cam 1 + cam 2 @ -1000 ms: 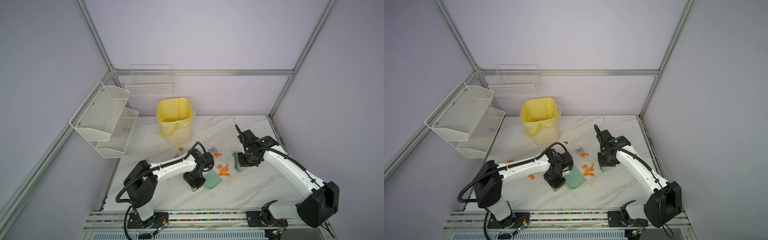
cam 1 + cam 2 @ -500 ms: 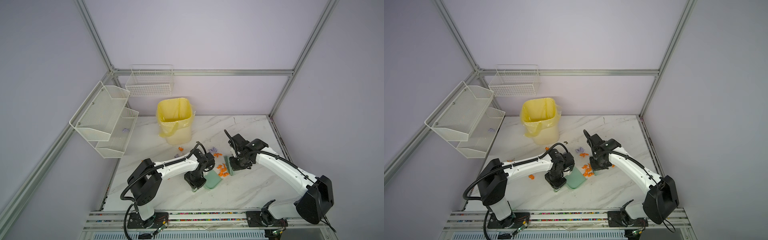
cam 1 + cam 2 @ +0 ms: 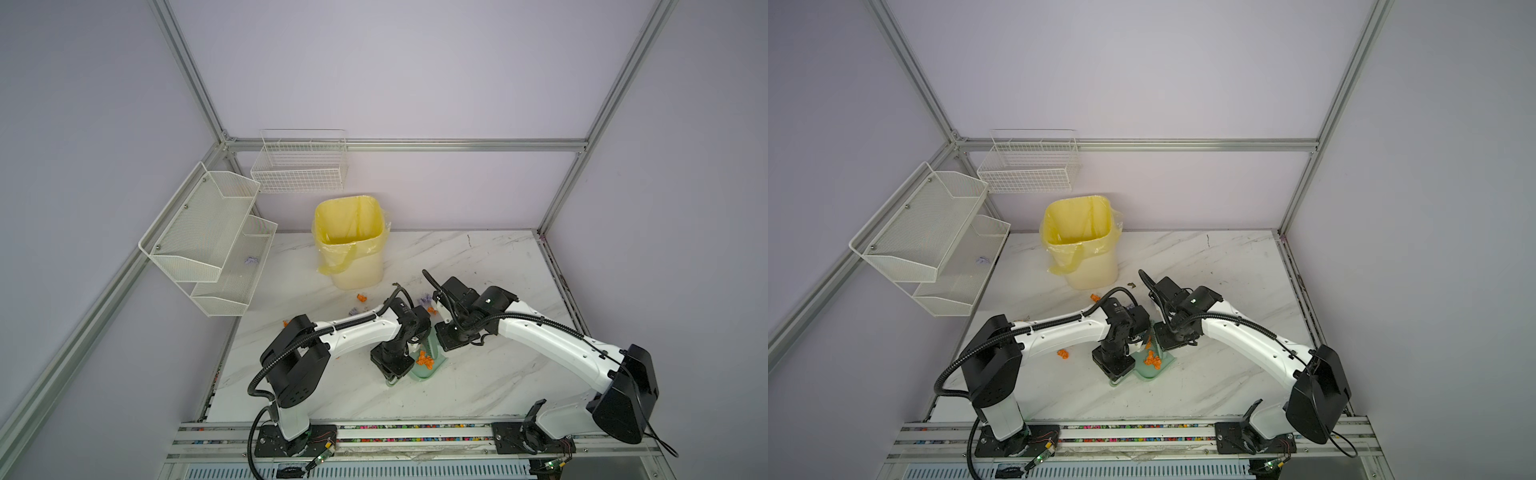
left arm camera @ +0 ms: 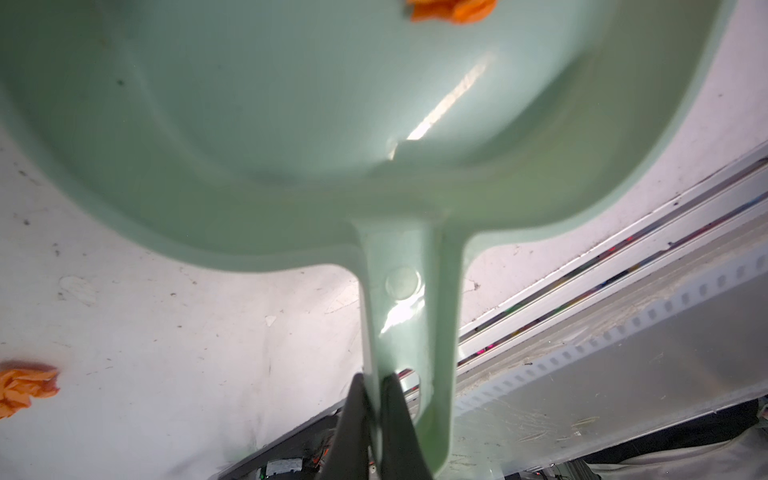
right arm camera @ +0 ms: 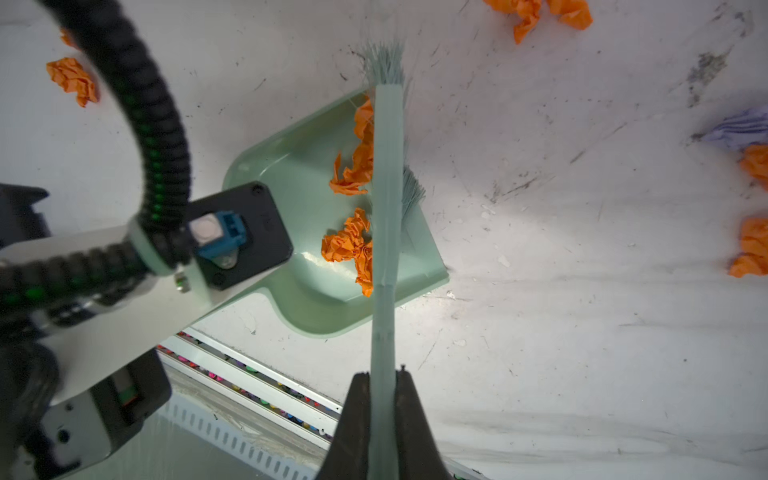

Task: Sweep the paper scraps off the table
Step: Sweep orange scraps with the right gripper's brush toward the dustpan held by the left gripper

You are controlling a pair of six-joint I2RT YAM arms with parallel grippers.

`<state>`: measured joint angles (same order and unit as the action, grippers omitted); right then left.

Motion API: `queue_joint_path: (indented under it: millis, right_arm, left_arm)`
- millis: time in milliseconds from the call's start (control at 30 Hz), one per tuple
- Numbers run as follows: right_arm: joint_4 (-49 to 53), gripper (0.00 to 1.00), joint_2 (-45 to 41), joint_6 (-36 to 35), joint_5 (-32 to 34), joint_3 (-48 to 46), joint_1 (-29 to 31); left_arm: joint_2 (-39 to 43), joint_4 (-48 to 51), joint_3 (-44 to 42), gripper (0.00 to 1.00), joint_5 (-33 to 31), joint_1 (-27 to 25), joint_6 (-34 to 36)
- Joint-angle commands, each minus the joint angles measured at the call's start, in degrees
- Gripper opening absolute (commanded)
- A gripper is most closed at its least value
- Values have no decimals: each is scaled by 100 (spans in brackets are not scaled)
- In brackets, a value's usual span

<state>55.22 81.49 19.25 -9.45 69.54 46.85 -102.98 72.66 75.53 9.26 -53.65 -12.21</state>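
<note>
Brush clamped in the right gripper, dustpan in the left gripper; scraps should be pushed deep, bristles pressed flat.

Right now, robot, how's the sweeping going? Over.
Left gripper shut on dustpan handle, right gripper shut on brush. Some scraps in dustpan, more loose on table. Nothing blocks the brush.

both arms reach inward, wrists close together; left gripper and right gripper clamped tight
</note>
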Motion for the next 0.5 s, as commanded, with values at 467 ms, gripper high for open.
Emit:
queue_joint_path:
  millis: [467]
  right_arm:
    - [627, 0, -844, 853, 365, 208, 140]
  left_arm:
    - [68, -57, 417, 0, 164, 127, 124]
